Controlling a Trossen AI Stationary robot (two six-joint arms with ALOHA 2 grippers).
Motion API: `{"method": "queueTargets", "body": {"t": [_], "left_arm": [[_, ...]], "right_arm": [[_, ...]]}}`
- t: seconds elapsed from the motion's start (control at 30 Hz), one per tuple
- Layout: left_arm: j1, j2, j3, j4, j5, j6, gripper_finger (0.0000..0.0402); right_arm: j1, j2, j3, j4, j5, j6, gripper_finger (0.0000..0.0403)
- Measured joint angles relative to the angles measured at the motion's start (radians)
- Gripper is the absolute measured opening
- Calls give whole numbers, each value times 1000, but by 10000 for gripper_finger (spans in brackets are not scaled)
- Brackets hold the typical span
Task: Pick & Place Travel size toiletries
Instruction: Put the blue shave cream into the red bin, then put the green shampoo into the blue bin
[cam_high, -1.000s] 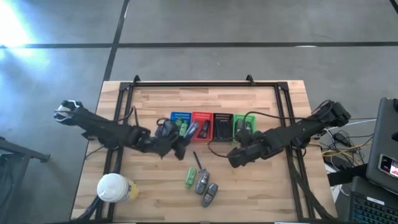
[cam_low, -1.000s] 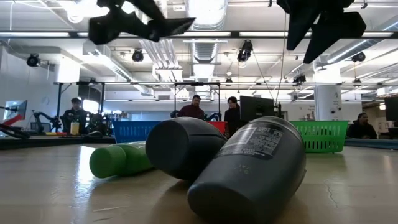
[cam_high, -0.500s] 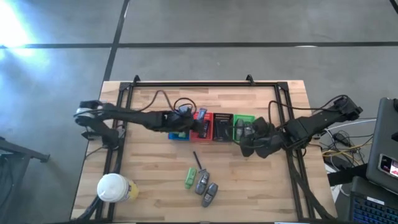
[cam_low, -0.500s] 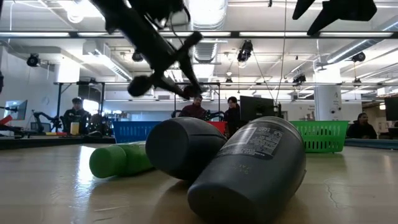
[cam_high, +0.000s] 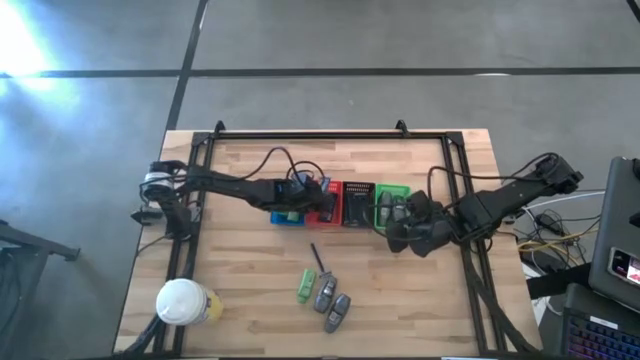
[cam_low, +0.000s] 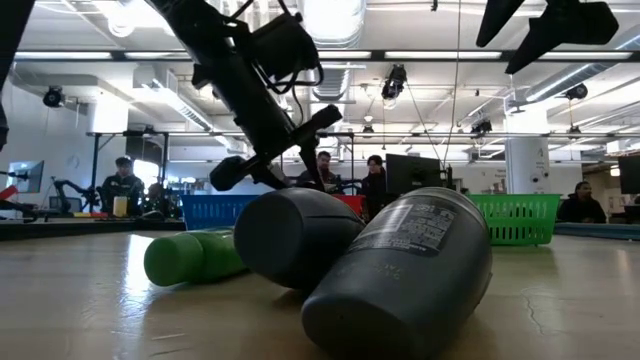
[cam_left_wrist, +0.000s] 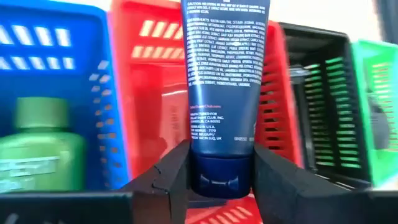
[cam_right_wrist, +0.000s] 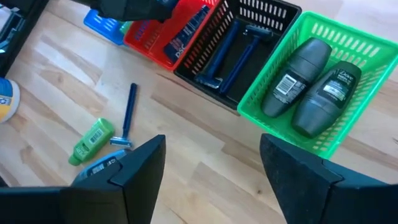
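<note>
My left gripper (cam_high: 310, 192) is over the row of baskets, shut on a dark blue tube (cam_left_wrist: 224, 74) that points out above the red basket (cam_left_wrist: 149, 93). A green bottle (cam_left_wrist: 43, 149) lies in the blue basket (cam_high: 288, 190). Two grey oval pieces (cam_right_wrist: 311, 81) lie in the green basket (cam_right_wrist: 367, 56), and blue-handled sticks (cam_right_wrist: 230, 50) lie in the black basket (cam_high: 358, 203). On the table lie a green tube (cam_high: 306, 287), a thin stick (cam_high: 320, 260) and two grey ovals (cam_high: 331, 302). My right gripper (cam_high: 395, 232) hangs open near the green basket. My left gripper pinches the dark blue tube by its cap end (cam_left_wrist: 214, 177), one finger on each side. The fingers (cam_left_wrist: 168, 174) lie along the tube, whose body reaches forward past them over the red basket. Whether its far end touches the basket, I cannot tell.
A white-lidded round cup (cam_high: 182, 300) stands near the table's near left corner. A dark metal frame (cam_high: 320, 135) runs along the far edge and both sides. Bare wood lies between the baskets and the loose items. People stand in the room behind the table (cam_low: 320, 175).
My left gripper has carried the dark blue tube from the table's near-left middle toward the far edge, up to the baskets, then dipped lower over the red one. My right gripper has drawn back toward the right and far side, beside the green basket.
</note>
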Motion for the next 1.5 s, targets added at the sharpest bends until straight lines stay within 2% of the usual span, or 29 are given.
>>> {"method": "queueTargets", "body": {"t": [0.3,0.53,0.67,0.87,0.93,1.13,1.33,1.5], "left_arm": [[-4,-15,8,-78,-18,11,201],[-47,-87,41,-106,-14,62,214],[-120,-167,77,-159,0,164,213],[-303,-214,135,-398,7,202,213],[-365,-201,147,-455,9,162,213],[-496,-139,147,-471,9,-25,214],[-548,-29,153,-473,32,-158,214],[-571,86,241,-473,71,-179,214]], "right_arm": [[1,0,-1,1,0,1,272],[2,0,-1,0,1,-10,282],[2,0,-1,0,1,-14,288],[2,0,-1,0,0,-39,296],[2,0,-1,-1,0,-41,299],[2,1,-1,-1,-5,-61,307],[2,1,-1,-1,-9,-89,315],[2,1,-1,-3,-31,-93,322]]}}
